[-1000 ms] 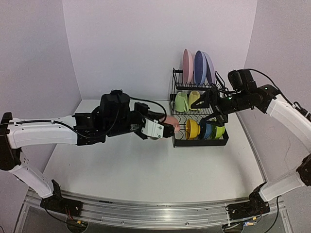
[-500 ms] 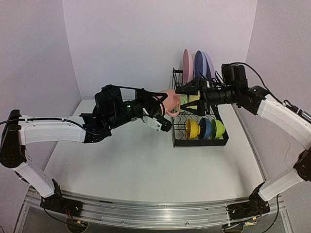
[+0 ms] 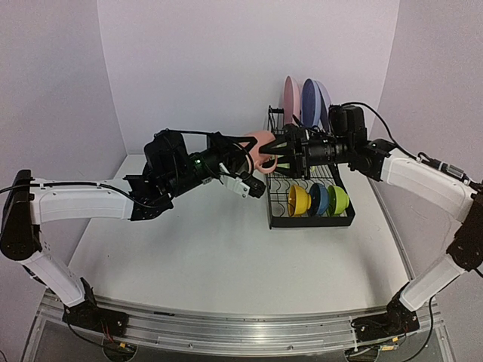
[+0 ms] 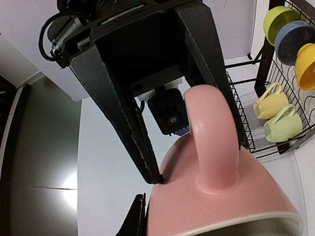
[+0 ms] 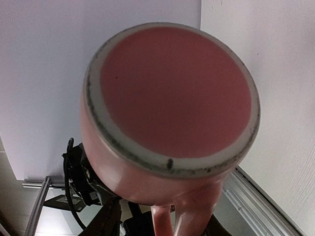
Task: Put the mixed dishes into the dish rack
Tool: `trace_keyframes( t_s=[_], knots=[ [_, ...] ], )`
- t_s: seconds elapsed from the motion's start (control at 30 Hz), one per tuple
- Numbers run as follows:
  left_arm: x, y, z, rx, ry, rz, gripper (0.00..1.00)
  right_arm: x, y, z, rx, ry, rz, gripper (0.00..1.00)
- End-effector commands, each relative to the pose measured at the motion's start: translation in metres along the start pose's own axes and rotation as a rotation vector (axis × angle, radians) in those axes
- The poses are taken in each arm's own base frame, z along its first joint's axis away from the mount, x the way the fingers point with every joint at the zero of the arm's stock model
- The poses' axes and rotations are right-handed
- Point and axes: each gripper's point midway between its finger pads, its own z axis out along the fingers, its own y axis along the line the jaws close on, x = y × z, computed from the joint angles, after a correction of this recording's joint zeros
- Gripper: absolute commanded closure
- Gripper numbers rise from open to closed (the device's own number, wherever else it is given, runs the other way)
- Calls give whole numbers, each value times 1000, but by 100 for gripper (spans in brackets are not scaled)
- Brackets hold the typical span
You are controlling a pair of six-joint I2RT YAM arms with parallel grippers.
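Note:
The pink mug (image 3: 260, 143) hangs in the air left of the dish rack (image 3: 302, 224), bottom toward the right arm. My left gripper (image 3: 251, 153) is shut on its rim; one finger (image 4: 138, 216) shows outside the wall. My right gripper (image 3: 276, 157) stands open astride the mug's handle (image 4: 211, 137), one tip against the body, a gap left at the handle. In the right wrist view the mug's base (image 5: 172, 98) fills the frame. Pink (image 3: 291, 102), blue (image 3: 310, 104) and lilac (image 3: 326, 102) plates stand on top; yellow (image 4: 270, 101) and pale green (image 4: 283, 125) mugs lie on the shelf.
Yellow (image 3: 298, 200), blue (image 3: 320, 200) and green (image 3: 339, 200) bowls stand on edge in the rack's lower tray. The rack sits at the table's back right, near the walls. The white table (image 3: 196, 256) stretches to its left and front.
My left arm has lifted the pink mug from beside the lower tray up to shelf height. My right gripper has swung left to the mug and narrowed its jaws around the handle.

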Motion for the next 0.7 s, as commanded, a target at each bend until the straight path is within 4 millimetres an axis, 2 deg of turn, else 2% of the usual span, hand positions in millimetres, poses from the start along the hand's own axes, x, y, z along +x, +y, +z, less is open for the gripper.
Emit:
trace_keyframes(
  t_s=[0.0,0.07,0.17,0.37,0.53,0.57,0.63,0.67],
  knots=[
    [15,70,-2,-194,30,-32,100,18,31,2,-119,85,-93,55],
    [15,73,-3,-204,26,-29,100,18,31,-1,-117,61,-114,56],
    [12,74,-5,-214,12,-26,100,15,35,-1,-119,46,-136,63],
    [10,74,-8,-216,0,-35,100,8,33,0,-109,11,-157,100],
    [7,60,-11,-163,-10,-50,100,1,25,-4,-75,-65,-195,100],
    [6,54,-12,-136,-16,-53,96,-1,22,-6,-57,-89,-206,100],
    [3,43,-13,-90,-22,-54,77,-5,18,-11,-27,-134,-231,100],
    [2,35,-14,-59,-25,-53,63,-6,14,-12,-7,-146,-238,100]
  ],
)
